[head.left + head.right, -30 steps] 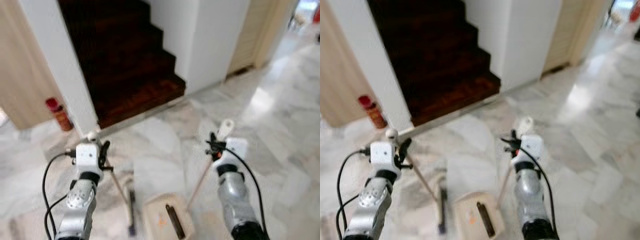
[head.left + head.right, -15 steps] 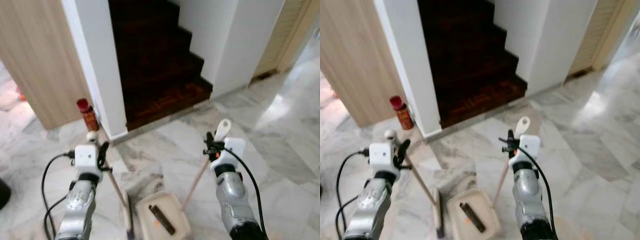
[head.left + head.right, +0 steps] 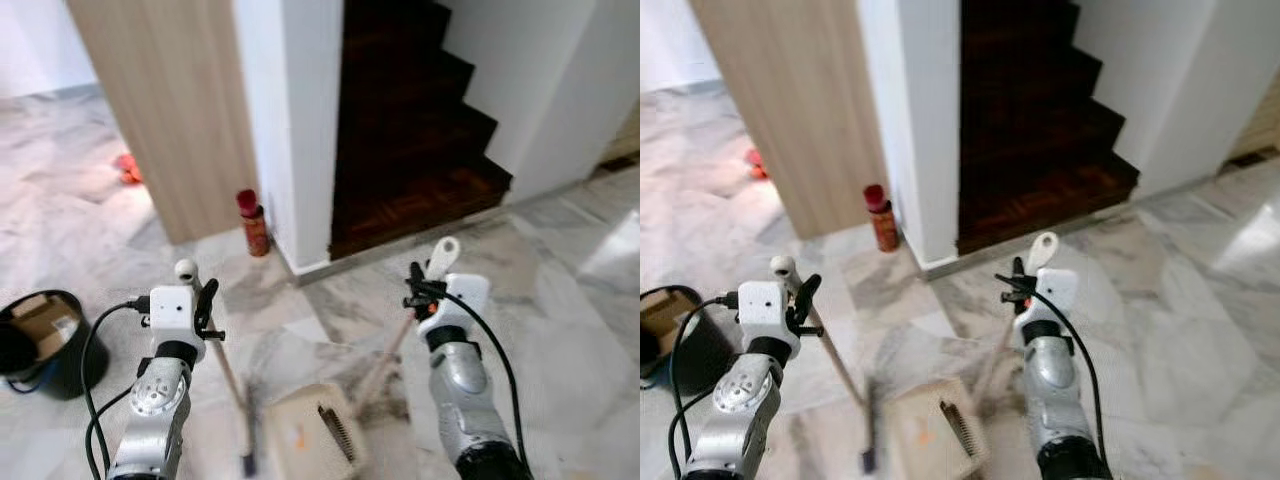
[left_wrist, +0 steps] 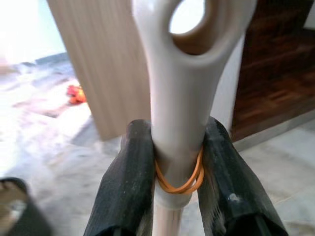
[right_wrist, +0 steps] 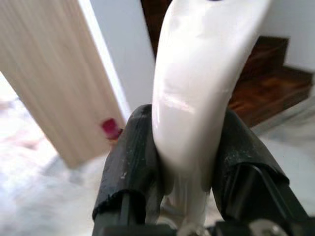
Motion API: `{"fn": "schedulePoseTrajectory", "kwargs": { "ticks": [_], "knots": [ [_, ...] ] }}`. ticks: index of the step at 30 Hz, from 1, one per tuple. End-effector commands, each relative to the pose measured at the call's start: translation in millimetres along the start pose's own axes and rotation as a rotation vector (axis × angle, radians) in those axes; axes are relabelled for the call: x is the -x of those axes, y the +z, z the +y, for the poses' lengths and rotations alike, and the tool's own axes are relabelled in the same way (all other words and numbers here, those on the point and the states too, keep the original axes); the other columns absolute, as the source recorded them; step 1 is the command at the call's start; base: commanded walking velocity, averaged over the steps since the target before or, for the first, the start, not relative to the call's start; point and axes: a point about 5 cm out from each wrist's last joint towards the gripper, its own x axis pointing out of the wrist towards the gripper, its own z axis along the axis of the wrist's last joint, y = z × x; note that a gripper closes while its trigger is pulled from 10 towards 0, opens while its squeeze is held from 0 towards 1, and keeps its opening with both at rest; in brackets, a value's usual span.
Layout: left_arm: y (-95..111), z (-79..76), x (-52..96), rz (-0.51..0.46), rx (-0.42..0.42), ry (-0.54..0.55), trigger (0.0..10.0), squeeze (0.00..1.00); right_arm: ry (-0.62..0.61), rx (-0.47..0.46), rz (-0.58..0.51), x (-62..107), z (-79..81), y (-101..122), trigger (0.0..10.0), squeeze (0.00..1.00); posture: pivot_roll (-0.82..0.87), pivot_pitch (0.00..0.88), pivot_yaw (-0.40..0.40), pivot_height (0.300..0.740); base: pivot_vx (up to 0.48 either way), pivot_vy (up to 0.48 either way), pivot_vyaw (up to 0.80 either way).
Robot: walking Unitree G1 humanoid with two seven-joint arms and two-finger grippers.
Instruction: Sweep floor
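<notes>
Lower left of frame, the left hand [image 3: 207,308] pinches the broom handle [image 4: 179,105]; lower centre-right, the right hand [image 3: 415,290] pinches the dustpan handle [image 5: 197,98] (dustpan [image 3: 310,440] blurred on the floor [image 3: 560,300]).

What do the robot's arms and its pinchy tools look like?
Both arms are shiny silver tubes with a white box at each wrist. The left tool and right tool each have two long black fingers. A black cable loops beside each arm.
</notes>
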Motion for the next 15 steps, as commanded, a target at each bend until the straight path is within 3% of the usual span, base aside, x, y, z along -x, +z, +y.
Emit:
{"fn": "schedulePoseTrajectory", "kwargs": {
  "ticks": [1,10,15],
  "knots": [
    [10.4,-4.2,-3.9,-0.046,-0.004,-0.015,10.0,0.0,-0.026,0.008,-0.033,-0.7,-9.3,7.4,10.0,0.0,0.13,0.0,0.054,0.74,0.0,0.0,0.0],
    [10.1,-3.1,-4.2,-0.04,-0.008,-0.018,10.0,0.0,-0.024,0.021,-0.033,-0.9,-8.7,7.3,10.0,0.0,0.13,0.0,0.058,0.74,0.0,0.0,0.0],
    [9.9,-3.7,-3.9,-0.038,-0.011,-0.019,10.0,0.0,-0.026,0.02,-0.034,-0.9,-9.6,7.6,10.0,0.0,0.13,0.0,0.058,0.74,0.0,0.0,0.73]
  ]
}}
